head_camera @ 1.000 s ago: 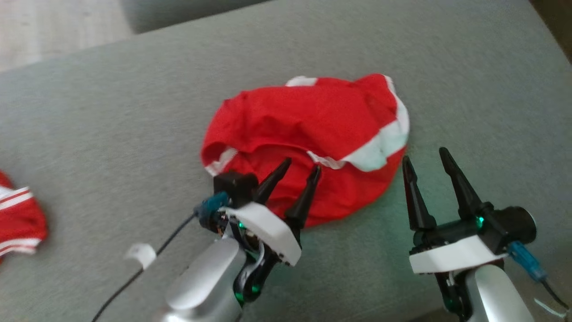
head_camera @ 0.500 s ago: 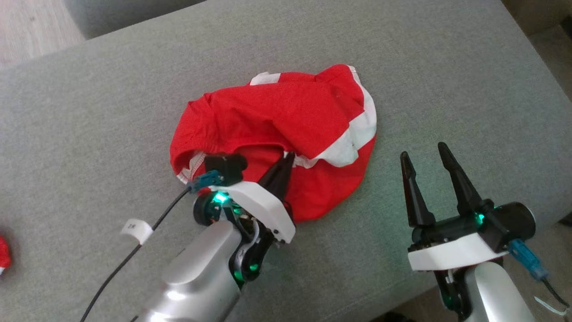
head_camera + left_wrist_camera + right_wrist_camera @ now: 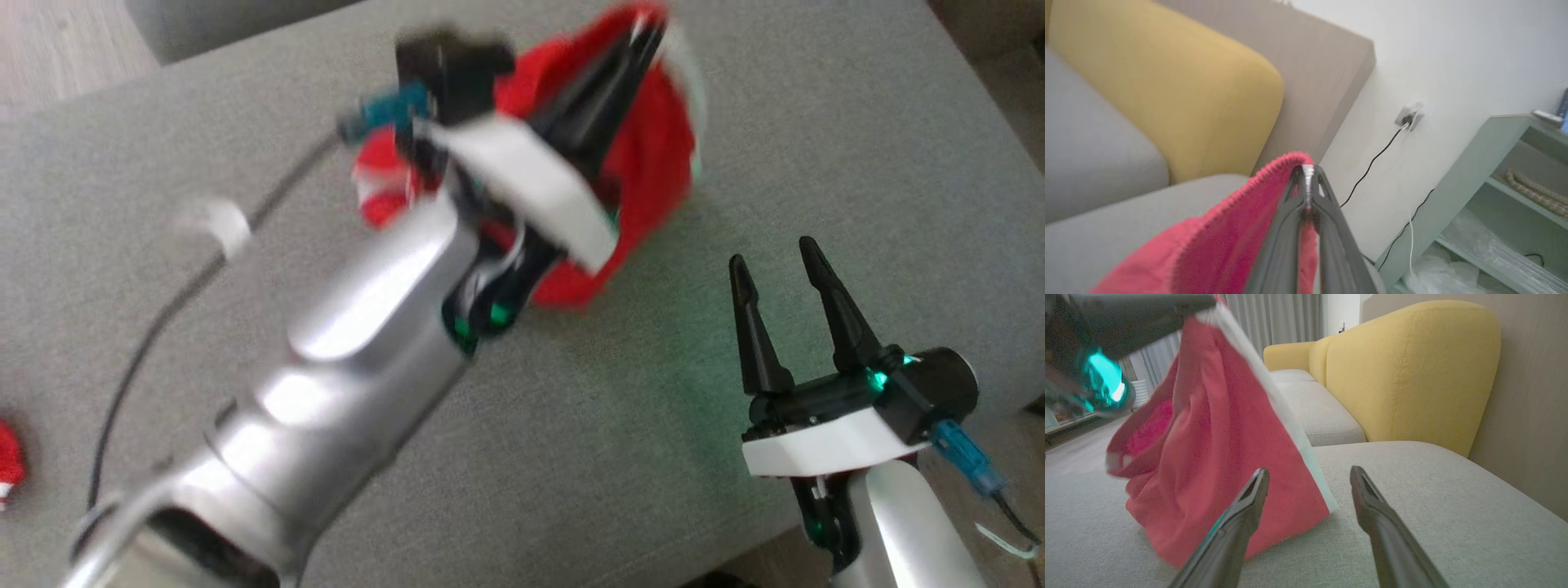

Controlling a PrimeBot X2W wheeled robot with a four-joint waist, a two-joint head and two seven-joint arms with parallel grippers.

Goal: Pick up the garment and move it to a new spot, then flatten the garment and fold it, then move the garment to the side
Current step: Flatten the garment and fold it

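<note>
My left end effector (image 3: 1306,171) pinches the red garment (image 3: 1220,457), which hangs beneath it. My right end effector (image 3: 771,249), fingers (image 3: 1245,510) spread, sits beside the cloth.

left pincer (image 3: 647,37): blurry in the head view, so its tips are hard to see.
red garment (image 3: 657,155): blurry there too, and the left arm (image 3: 343,343) hides a big part. In the left wrist view the bottom edge cuts it off.
small red cloth (image 3: 6,461): cut off by the left edge.
shelf (image 3: 1494,163): cut off by the right edge, and the things on it are too blurry to name.
</note>
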